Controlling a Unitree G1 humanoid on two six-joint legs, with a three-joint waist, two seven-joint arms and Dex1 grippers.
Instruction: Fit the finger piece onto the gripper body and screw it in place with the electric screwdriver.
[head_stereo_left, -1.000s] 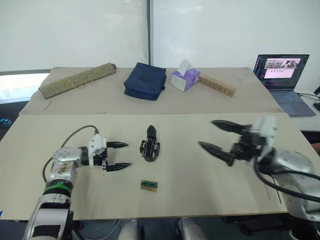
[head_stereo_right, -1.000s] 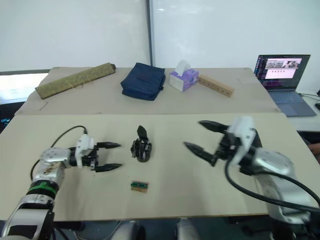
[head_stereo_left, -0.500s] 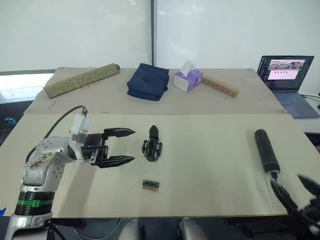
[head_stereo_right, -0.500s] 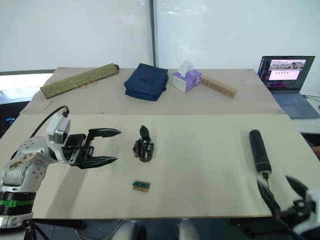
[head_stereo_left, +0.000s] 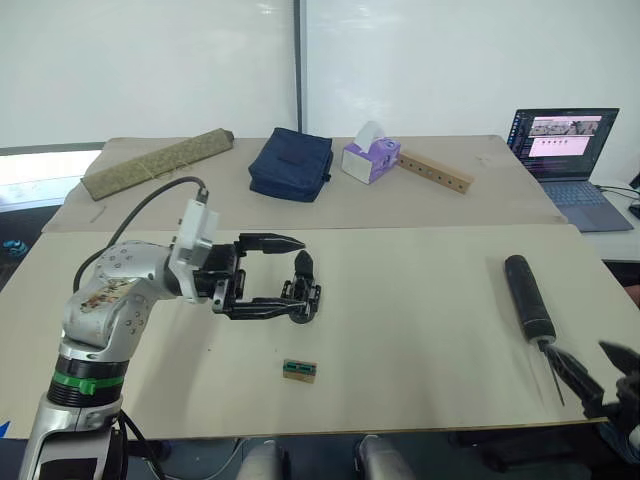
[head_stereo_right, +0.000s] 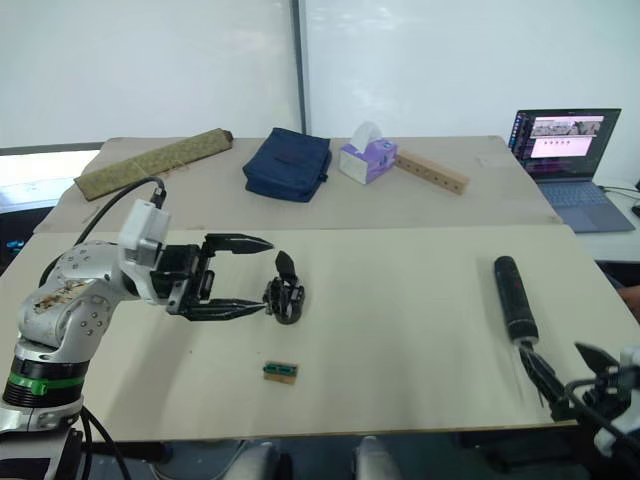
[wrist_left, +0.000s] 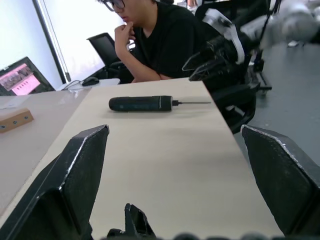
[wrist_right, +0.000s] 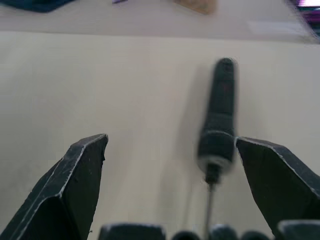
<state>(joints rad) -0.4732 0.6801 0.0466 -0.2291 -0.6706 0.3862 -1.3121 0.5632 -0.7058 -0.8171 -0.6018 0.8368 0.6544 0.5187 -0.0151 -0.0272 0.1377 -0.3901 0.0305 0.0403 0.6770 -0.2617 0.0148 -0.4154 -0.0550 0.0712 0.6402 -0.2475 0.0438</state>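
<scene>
Reaching in from the robot's left, the left gripper (head_stereo_left: 268, 275) has its 2 fingers spread wide above the gripper body (head_stereo_left: 303, 291), which rests on the table (head_stereo_left: 420, 330), not yet clamped. Well off to the right, the electric screwdriver (head_stereo_left: 528, 297) lies flat, untouched, bit toward the near edge. Just beyond that bit, the right gripper (head_stereo_right: 563, 373) hangs open too. No separate finger piece can be made out, so only the screwing looks undone.
</scene>
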